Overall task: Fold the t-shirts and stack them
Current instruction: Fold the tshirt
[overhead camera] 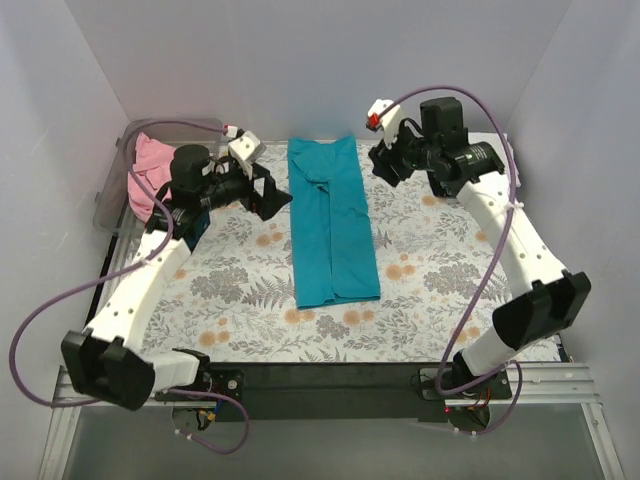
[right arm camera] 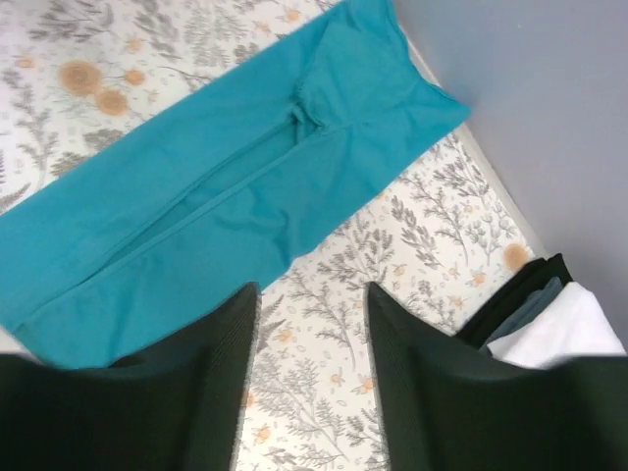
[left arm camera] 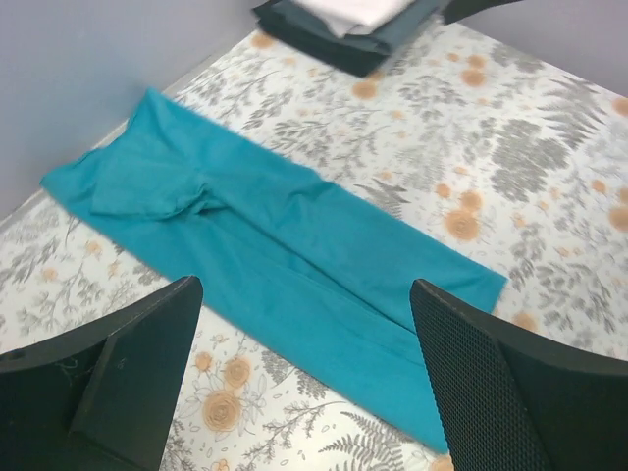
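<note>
A teal t-shirt (overhead camera: 330,220) lies flat on the floral cloth, folded into a long narrow strip with both sleeves turned in. It also shows in the left wrist view (left arm camera: 285,245) and the right wrist view (right arm camera: 235,177). My left gripper (overhead camera: 268,195) hovers just left of the strip's far half, open and empty (left arm camera: 306,294). My right gripper (overhead camera: 385,165) hovers right of the strip's far end, open and empty (right arm camera: 312,294). A pink t-shirt (overhead camera: 150,165) lies bunched at the far left. A folded dark grey-blue t-shirt (left arm camera: 324,44) with a white one (left arm camera: 353,10) on top sits at the far right.
A clear plastic bin (overhead camera: 110,195) holds the pink shirt at the table's far left edge. The floral table cloth (overhead camera: 240,280) covers the table. Grey walls close in the back and both sides. The folded stack lies under my right arm in the top view.
</note>
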